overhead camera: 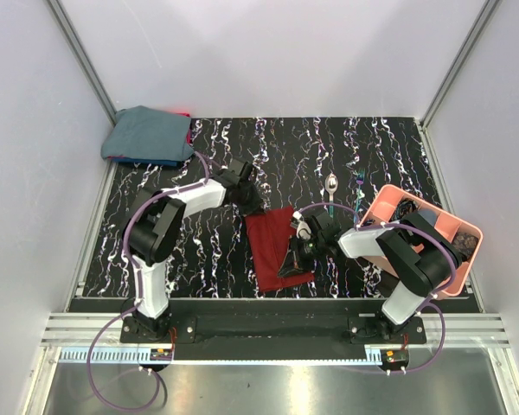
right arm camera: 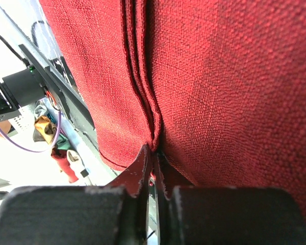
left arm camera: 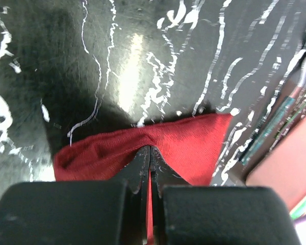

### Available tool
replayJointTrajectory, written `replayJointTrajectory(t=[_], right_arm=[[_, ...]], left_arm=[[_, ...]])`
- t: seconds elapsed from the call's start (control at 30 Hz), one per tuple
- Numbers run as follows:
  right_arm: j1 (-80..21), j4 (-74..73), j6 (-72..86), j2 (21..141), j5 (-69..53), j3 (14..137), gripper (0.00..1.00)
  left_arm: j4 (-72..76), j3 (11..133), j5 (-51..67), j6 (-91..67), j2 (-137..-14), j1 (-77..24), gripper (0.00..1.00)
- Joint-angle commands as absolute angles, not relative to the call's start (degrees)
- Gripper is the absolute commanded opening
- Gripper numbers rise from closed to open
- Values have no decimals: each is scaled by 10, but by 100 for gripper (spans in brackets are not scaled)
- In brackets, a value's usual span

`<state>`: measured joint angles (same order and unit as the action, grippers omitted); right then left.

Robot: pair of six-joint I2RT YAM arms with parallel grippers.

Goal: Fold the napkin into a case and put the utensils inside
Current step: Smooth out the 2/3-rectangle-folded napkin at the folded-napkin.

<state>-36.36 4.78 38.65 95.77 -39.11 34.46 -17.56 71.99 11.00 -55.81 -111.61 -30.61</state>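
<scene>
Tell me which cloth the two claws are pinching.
The dark red woven napkin, folded flat mid-table; the blue-grey cloth bundle sits untouched in the far left corner.

The dark red napkin (overhead camera: 272, 251) lies mid-table, folded into a layered narrow rectangle. At its one o'clock lie the silver-bowled spoon (overhead camera: 330, 188) and, farther right, a teal-handled utensil (overhead camera: 360, 183), both running twelve-to-six.

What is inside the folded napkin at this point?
Nothing shows inside the napkin. The spoon and teal-handled utensil lie on the table beyond it. The right wrist view shows only stacked cloth layers; deeper between them is hidden.
</scene>
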Motion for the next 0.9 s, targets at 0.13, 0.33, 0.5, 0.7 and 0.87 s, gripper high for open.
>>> replayJointTrajectory(t=[0.13,0.33,0.5,0.7,0.87], right_arm=[[-367,-95,345,876,-313,381,32],[-367,-198,295,850,-259,472,45],[-373,-152,311,920,-342,516,34],[-410,-5,370,968,-392,461,21],[-409,62,368,1005,-382,402,14]], left_arm=[[-126,722,135,-570,-1138,-309,0],[-118,710,137,-564,-1129,-309,0],[-106,696,136,-565,-1123,-309,0],[-101,699,145,-567,-1131,-309,0],[-102,709,151,-555,-1137,-310,0]])
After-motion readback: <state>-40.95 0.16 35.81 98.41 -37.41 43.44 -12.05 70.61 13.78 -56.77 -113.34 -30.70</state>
